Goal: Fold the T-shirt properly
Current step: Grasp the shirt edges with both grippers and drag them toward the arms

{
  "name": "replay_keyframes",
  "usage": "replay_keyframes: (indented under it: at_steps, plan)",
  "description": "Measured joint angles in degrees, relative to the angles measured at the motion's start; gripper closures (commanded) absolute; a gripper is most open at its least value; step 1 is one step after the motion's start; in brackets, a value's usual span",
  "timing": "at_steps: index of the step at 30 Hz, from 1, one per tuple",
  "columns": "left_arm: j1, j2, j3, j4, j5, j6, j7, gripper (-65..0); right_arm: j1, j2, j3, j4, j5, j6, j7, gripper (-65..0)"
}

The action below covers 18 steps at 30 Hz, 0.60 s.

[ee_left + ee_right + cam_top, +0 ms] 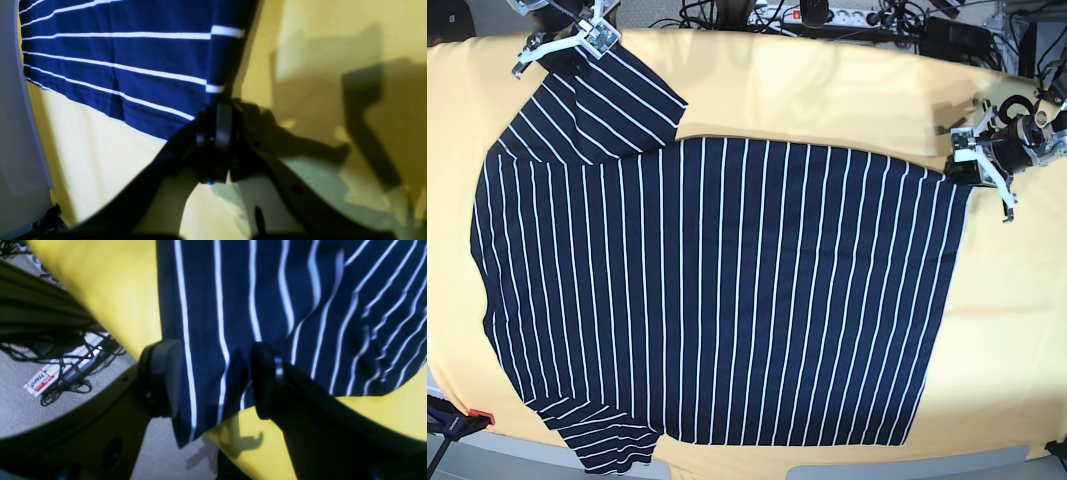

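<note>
The navy T-shirt [727, 300] with thin white stripes lies spread flat on the yellow cloth [827, 90]. My left gripper [964, 165] is at the shirt's far right hem corner. In the left wrist view my left gripper [217, 133] is shut, pinching that corner of the shirt [116, 66]. My right gripper [577, 42] is at the end of the far left sleeve. In the right wrist view my right gripper [213, 376] is open, its fingers [163, 376] apart with the sleeve edge of the shirt [233, 306] between them.
The yellow cloth [317, 50] covers the whole table. Cables and power strips [827, 15] lie behind the far edge. A power strip [43, 380] with tangled cables lies on the floor beyond the table edge near my right gripper.
</note>
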Motion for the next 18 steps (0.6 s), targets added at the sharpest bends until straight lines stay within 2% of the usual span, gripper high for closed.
replay_keyframes:
  at_steps: [6,8,9,12,13,18]
  plan:
    - [0.0,-0.02,0.0,0.07,0.0,0.0,0.02,0.0,2.12,-0.02,0.0,-3.78,0.0,-0.44,1.68,-34.9]
    - [0.0,-0.02,0.0,0.22,0.07,-0.02,0.04,0.0,2.47,0.0,0.0,-4.09,0.15,-0.63,1.9,-32.9]
    - [0.0,0.0,0.0,0.22,0.17,-0.04,0.04,0.0,2.49,-0.02,0.0,-4.09,0.15,-1.46,1.95,-28.2]
    - [0.0,-0.02,0.0,0.26,0.15,-0.02,0.02,0.0,2.47,-0.07,-0.09,-4.17,-1.01,-3.17,1.03,-3.9]
    - [0.0,0.0,0.0,0.26,0.15,-0.02,0.02,0.0,2.43,-0.15,-0.09,-4.26,-2.21,-4.31,-0.02,0.0]
    - [0.0,-0.02,0.0,0.26,0.17,-0.04,0.04,0.0,2.36,-0.02,-0.04,-3.56,-10.73,-8.74,-2.51,0.0]
